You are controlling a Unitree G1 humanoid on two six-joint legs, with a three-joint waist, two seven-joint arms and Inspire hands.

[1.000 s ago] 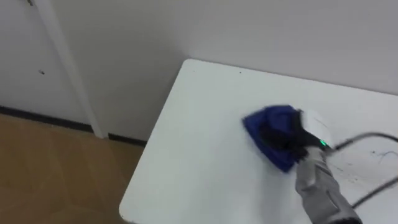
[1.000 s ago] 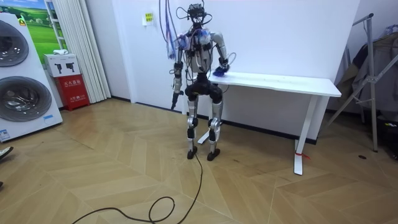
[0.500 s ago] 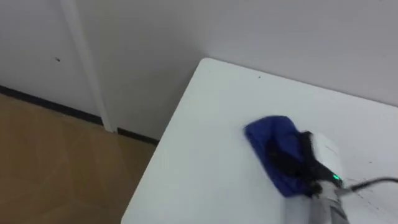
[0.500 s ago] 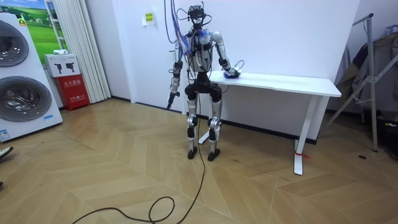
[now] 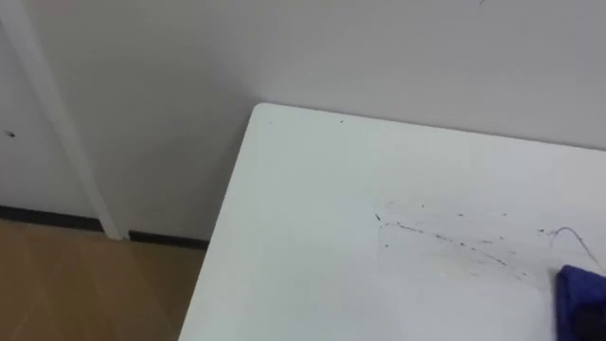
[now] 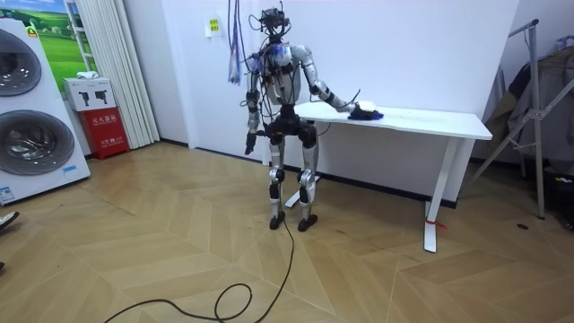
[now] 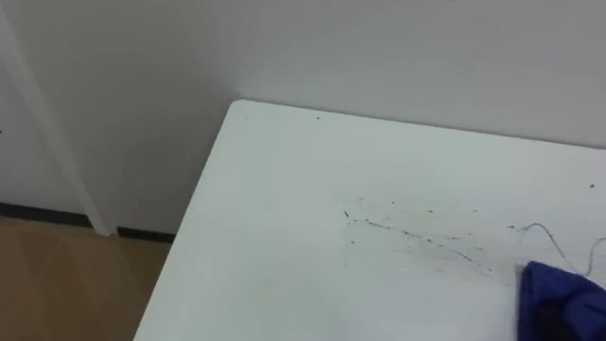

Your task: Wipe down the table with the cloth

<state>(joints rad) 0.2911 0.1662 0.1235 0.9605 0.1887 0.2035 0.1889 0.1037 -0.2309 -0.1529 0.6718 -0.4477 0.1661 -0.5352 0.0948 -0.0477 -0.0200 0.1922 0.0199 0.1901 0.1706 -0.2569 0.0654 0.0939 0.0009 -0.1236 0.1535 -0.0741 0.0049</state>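
Note:
A white table (image 5: 312, 237) stands against a white wall, with its far left corner in the eye views. Thin dark pen marks (image 5: 445, 242) run across its top. A blue cloth (image 5: 579, 296) lies at the right edge of the eye views, just right of the marks (image 7: 417, 237). In the room view I stand at the table's left end, facing the wall. My right arm is stretched along the tabletop, and my right hand (image 6: 360, 111) rests on the blue cloth (image 6: 372, 114). My left hand (image 6: 250, 144) hangs by my hip.
Wooden floor (image 5: 76, 284) lies left of the table's edge. In the room view, washing machines (image 6: 31, 126) and a red box (image 6: 106, 131) stand at the left. A metal rack (image 6: 538, 117) stands beyond the table's right end.
My right hand has swept the blue cloth to the right along the table, from near the left corner to past the dark marks. The eye views have shifted too.

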